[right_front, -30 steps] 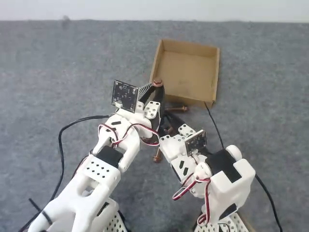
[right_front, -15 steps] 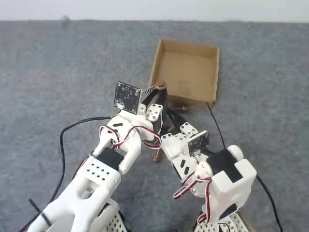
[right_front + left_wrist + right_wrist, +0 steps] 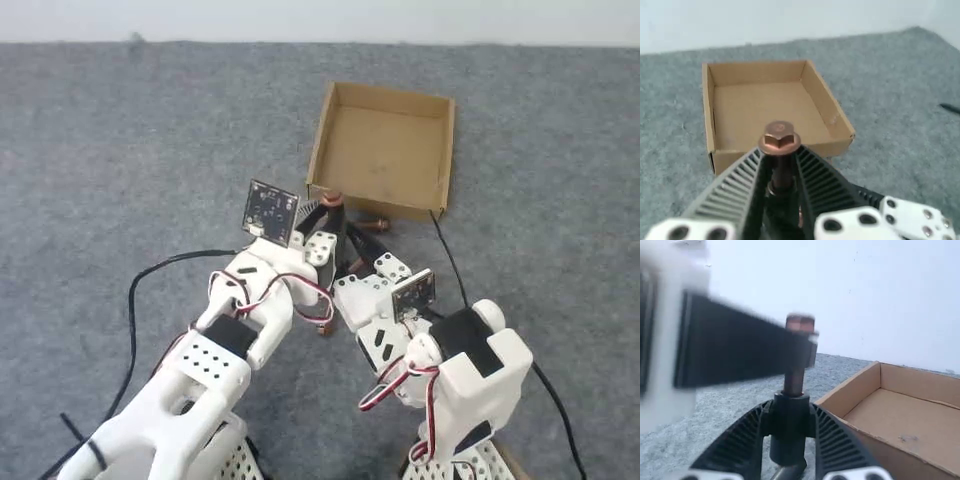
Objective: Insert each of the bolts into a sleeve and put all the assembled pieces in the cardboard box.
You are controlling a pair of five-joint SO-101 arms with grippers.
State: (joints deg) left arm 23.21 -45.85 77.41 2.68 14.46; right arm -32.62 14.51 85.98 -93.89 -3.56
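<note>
My left gripper (image 3: 331, 213) is shut on a copper bolt (image 3: 780, 141), head up, just in front of the cardboard box (image 3: 385, 150). Right beneath it, my right gripper (image 3: 790, 416) is shut on a black sleeve (image 3: 789, 426). In the right wrist view the bolt's shaft (image 3: 796, 375) goes straight down into the top of the sleeve, with a black finger (image 3: 740, 355) of the left gripper across it. The right gripper (image 3: 351, 263) sits on the near side of the left one in the high view. The box (image 3: 765, 107) holds nothing that I can see.
A loose bolt (image 3: 373, 225) lies against the box's front wall. Another bolt (image 3: 325, 325) lies on the grey carpet between the two arms. A black cable (image 3: 447, 255) runs from the box's near right corner past the right arm.
The left gripper has carried the bolt down onto the sleeve. The right gripper shifted only slightly.
</note>
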